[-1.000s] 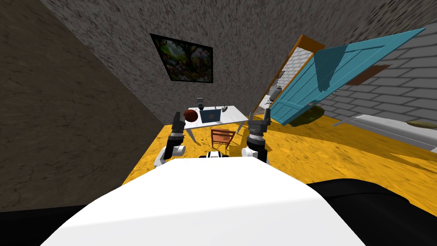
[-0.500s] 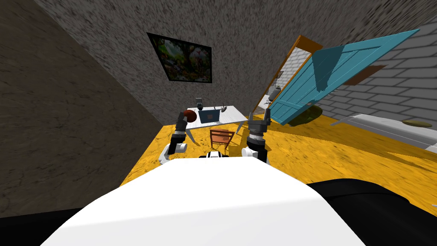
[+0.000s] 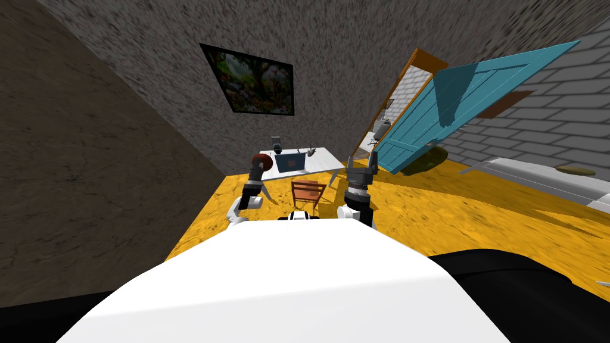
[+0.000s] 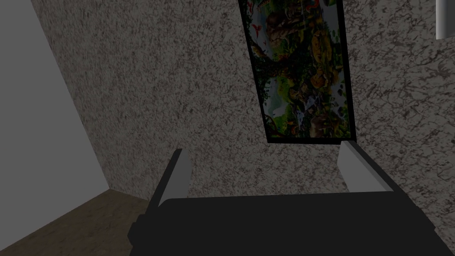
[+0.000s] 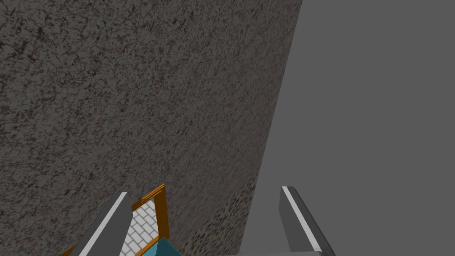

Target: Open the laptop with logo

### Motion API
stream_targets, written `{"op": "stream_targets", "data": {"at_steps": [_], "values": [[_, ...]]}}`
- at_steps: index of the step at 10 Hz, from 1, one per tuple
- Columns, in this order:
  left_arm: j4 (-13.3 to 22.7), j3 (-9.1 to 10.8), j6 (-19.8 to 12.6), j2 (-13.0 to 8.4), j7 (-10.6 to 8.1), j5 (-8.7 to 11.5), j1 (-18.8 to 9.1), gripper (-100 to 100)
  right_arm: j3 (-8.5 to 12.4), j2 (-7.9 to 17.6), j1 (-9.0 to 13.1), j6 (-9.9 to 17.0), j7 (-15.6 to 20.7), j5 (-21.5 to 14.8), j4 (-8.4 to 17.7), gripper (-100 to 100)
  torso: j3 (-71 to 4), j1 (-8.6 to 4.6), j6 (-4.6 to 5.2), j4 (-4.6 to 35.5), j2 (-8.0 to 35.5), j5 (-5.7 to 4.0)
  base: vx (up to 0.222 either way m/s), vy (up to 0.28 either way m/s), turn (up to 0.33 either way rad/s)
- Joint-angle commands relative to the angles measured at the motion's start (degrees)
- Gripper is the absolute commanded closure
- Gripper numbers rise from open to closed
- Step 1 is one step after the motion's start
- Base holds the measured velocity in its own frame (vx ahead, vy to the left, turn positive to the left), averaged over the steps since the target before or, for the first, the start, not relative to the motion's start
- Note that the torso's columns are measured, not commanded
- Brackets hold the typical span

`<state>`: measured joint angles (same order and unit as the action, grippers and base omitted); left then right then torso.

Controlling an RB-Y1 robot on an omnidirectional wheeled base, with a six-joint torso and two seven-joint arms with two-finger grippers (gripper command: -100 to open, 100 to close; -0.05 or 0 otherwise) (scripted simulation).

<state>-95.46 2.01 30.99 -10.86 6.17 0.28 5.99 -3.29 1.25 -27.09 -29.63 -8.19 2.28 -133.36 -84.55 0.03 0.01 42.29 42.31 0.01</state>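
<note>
Blue laptop is sitting on the white table; short of that table, left gripper and right gripper are hovering, fingers spread wide, empty.

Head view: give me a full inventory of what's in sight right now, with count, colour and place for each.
Table: one, white, by the far wall ahead.
Laptop: one, blue, middle of the table.
Ball: one, reddish brown, at the table's left end.
Small items: at least two, dark grey, along the table's back edge; too small to name.
Chair: one, brown, in front of the table.
Picture: one, black-edged, on the wall above the table.
Door: one, teal, swung open on the right, in an orange frame.
Bench or counter: one, light grey, along the right brick wall.
Floor: yellow.
Left claw: open, raised left of the chair.
Right claw: open, raised right of the chair.
</note>
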Motion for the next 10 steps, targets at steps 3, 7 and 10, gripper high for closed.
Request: {"op": "stream_targets", "data": {"at_steps": [3, 7, 10], "values": [[6.52, 0.7, -0.33, -0.59, 0.79, -0.15, -4.81, -100, 0.0, 0.0, 0.0, 0.0, 0.0, 0.0, 0.0, 0, -0.02, -0.04, -0.01, -0.01, -0.03, -0.01, 0.015, -0.02, -0.018], [12.7, 1.19, -0.83, -1.04, 1.46, -0.33, -8.69, -100, 0.0, 0.0, 0.0, 0.0, 0.0, 0.0, 0.0, 0, -0.01, 0.0, -0.01, -0.01, -0.02, 0.0, 0.013, -0.016, -0.015], [16.97, 1.43, -1.11, -1.33, 1.8, -0.42, -10.66, -100, 0.0, 0.0, 0.0, 0.0, 0.0, 0.0, 0.0, 0, -0.02, -0.05, 0.0, -0.01, -0.02, -0.01, 0.011, -0.016, -0.014]]}}
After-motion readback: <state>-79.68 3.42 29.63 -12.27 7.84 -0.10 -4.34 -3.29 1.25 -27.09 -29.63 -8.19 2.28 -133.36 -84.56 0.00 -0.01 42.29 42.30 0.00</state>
